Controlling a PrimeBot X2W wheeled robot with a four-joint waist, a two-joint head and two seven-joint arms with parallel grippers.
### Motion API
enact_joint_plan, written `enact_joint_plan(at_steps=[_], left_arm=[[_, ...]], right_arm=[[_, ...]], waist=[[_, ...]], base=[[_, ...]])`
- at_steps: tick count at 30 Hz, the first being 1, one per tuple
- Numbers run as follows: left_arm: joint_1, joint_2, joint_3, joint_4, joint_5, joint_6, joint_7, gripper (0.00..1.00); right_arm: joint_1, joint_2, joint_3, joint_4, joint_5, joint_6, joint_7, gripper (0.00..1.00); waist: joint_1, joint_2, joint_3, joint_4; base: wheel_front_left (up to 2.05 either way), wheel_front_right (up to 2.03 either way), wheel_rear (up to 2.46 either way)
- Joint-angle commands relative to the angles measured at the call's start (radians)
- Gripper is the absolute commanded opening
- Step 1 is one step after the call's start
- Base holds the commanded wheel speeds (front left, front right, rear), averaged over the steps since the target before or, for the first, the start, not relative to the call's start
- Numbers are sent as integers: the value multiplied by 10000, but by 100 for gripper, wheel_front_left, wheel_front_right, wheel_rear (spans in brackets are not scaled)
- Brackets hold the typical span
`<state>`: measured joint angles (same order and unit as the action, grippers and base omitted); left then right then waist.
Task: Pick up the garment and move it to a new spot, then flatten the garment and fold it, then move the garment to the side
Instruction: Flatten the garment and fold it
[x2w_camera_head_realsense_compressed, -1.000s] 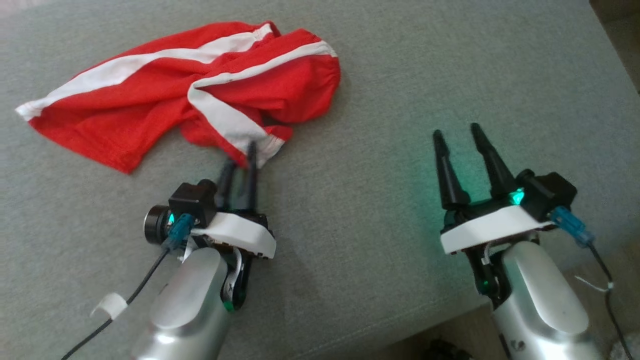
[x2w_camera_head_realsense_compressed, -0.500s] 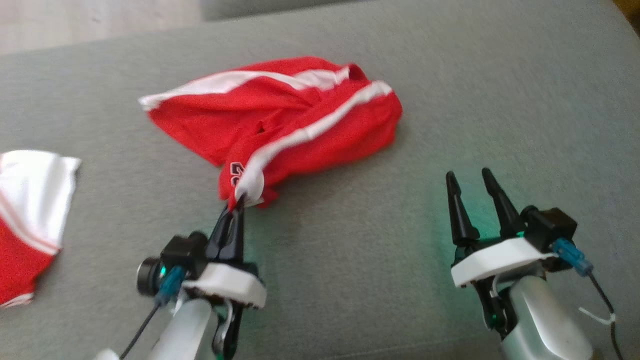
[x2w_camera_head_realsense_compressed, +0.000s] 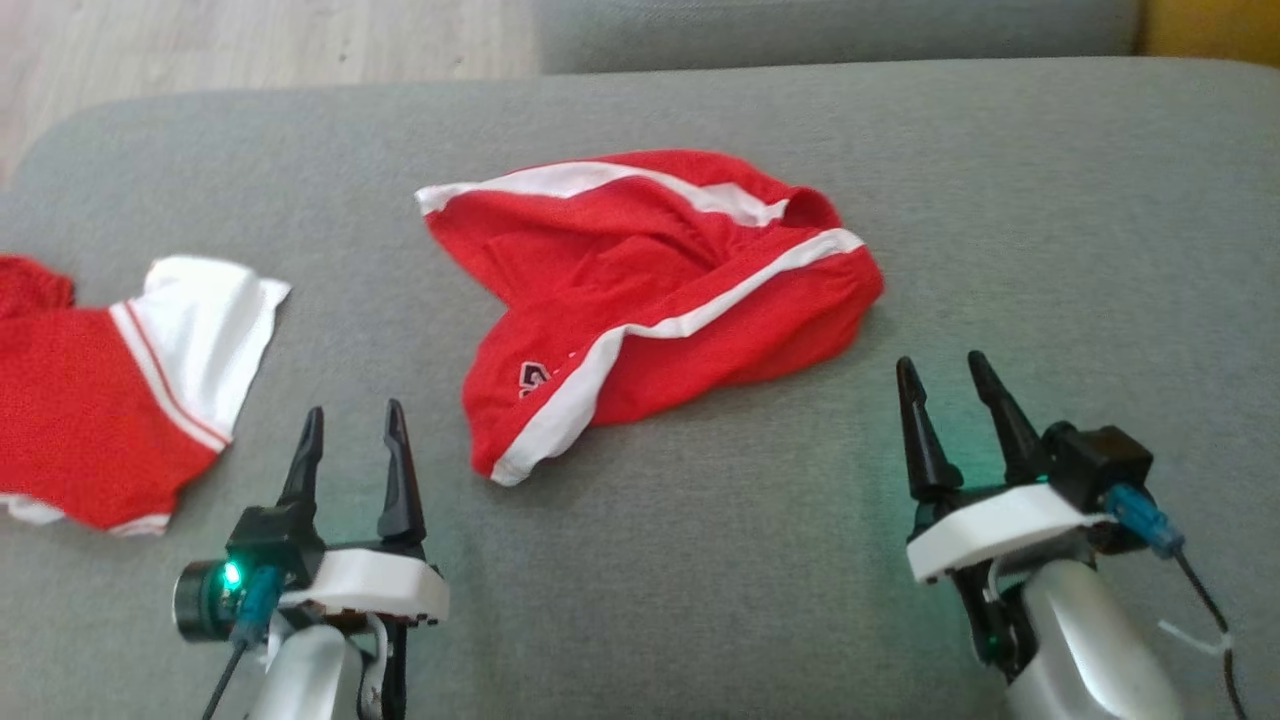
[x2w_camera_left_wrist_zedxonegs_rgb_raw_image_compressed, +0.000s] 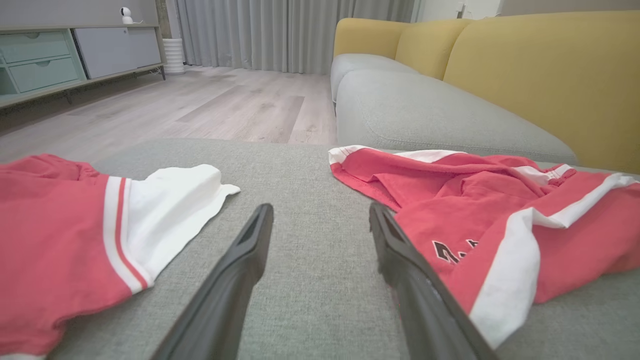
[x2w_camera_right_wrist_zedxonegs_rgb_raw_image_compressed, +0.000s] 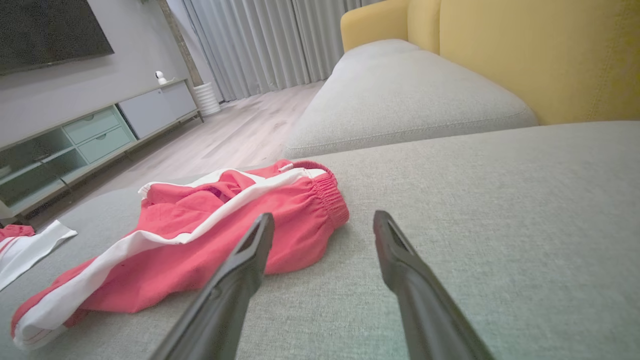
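Two garments on the grey cushion (x2w_camera_head_realsense_compressed: 1050, 200): red shorts (x2w_camera_head_realsense_compressed: 650, 300), red-and-white top (x2w_camera_head_realsense_compressed: 100, 400). Left hand (x2w_camera_head_realsense_compressed: 352, 415), right hand (x2w_camera_head_realsense_compressed: 940, 365): fingers apart, empty.

The left gripper (x2w_camera_head_realsense_compressed: 354, 407) and the right gripper (x2w_camera_head_realsense_compressed: 940, 359) are built alike: two long, black, tapering fingers (x2w_camera_head_realsense_compressed: 402, 490) on a rounded white plate (x2w_camera_head_realsense_compressed: 375, 590), above a smooth silver forearm (x2w_camera_head_realsense_compressed: 1085, 640). Each wrist carries a black camera block (x2w_camera_head_realsense_compressed: 1095, 465) with a blue plug (x2w_camera_head_realsense_compressed: 1140, 515) and a thin black cable (x2w_camera_head_realsense_compressed: 1200, 590); a green light (x2w_camera_head_realsense_compressed: 232, 574) glows on the left one. A white tie (x2w_camera_head_realsense_compressed: 1195, 635) wraps the right cable.
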<state>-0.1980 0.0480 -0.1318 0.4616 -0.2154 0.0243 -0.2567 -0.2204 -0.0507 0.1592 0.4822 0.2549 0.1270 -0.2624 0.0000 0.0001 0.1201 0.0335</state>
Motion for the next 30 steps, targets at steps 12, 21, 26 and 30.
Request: enact_joint_plan(at_steps=[12,21,26,30], left_arm=[[-167,24,-890,-661,-735,33,-51,100],[-371,23,-1351,-836,-1000,189,-51,100],[-424,23,-1332,-897,-1022,171,-51,100],[-405,23,-1283,-893,-994,145,-51,100]], right_arm=[[-2709,-438,-541,1617,-870,37,6,100],[-3351,-519,-501,3195,-986,37,6,100],[-3428,-482,-259,3492,-952,37,6,26],[-3274,-423,-197,3568,-780,37,6,0]], waist=[[0,-1,1036,1308],[0,-1,1425,1605],[0,-1,1471,1527],[0,-1,1412,1393]], base=[[0,0,0],[0,0,0],[0,0,0],[0,0,0]])
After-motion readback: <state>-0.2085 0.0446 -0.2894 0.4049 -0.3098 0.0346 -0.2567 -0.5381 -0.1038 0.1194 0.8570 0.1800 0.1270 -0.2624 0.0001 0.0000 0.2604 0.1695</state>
